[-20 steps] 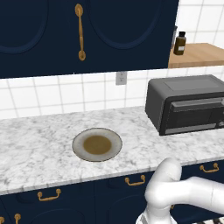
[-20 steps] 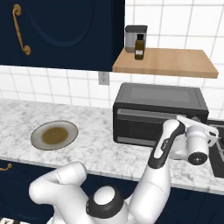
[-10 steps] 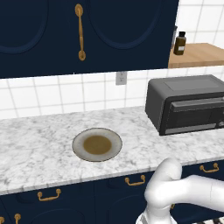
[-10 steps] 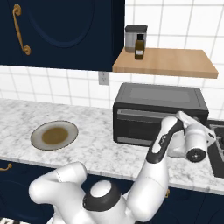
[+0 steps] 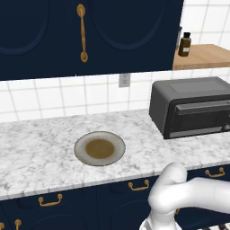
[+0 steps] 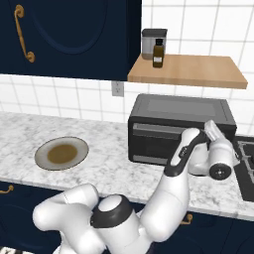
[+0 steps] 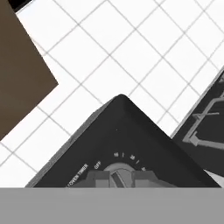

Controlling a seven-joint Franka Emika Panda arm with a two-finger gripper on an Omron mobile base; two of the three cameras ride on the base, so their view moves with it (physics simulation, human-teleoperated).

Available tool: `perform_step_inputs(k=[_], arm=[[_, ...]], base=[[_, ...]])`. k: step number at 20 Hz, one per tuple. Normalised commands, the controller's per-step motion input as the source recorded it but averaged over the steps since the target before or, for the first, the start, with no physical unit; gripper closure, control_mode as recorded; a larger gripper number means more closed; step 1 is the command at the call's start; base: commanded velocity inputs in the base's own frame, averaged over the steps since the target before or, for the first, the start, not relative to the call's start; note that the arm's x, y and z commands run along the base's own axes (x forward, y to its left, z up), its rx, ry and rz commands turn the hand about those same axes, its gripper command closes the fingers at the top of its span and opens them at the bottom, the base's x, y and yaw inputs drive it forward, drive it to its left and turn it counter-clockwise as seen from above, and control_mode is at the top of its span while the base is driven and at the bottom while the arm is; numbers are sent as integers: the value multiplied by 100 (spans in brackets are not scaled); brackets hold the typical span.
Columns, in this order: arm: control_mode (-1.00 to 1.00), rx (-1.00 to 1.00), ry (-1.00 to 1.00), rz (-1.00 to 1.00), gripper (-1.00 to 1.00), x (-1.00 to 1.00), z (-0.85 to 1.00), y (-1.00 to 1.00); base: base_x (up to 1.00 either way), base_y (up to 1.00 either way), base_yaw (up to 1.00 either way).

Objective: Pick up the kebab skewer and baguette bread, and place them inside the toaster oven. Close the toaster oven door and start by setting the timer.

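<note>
Marble counter point(image 5: 40, 152): plate point(image 5: 99, 148) mid-counter — bare. Toaster oven point(image 6: 178, 130) at right end, door point(image 6: 158, 141) closed, food presumably inside. Gripper point(image 7: 116, 178) at timer knob point(image 7: 117, 177), moved up to it and turned since a second ago; fingers easing apart, grip unclear — timer likely not yet set.

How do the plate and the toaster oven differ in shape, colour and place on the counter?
The plate is flat, round and pale grey with a brown middle; the toaster oven is a tall dark grey box. The plate lies mid-counter, out in the open; the toaster oven stands to its right, against the tiled wall. Both rest on the marble counter.
</note>
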Motion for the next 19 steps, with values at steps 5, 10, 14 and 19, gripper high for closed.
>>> perform_step_inputs(k=[5,10,14,19], arm=[[-100,36,-2,-5,100,0,-9,0],[-100,35,-1,-5,100,0,-15,0],[-100,34,-3,-4,100,0,-15,0],[-100,35,-2,-5,100,0,-12,0]], base=[[0,0,0],[0,0,0],[0,0,0],[0,0,0]])
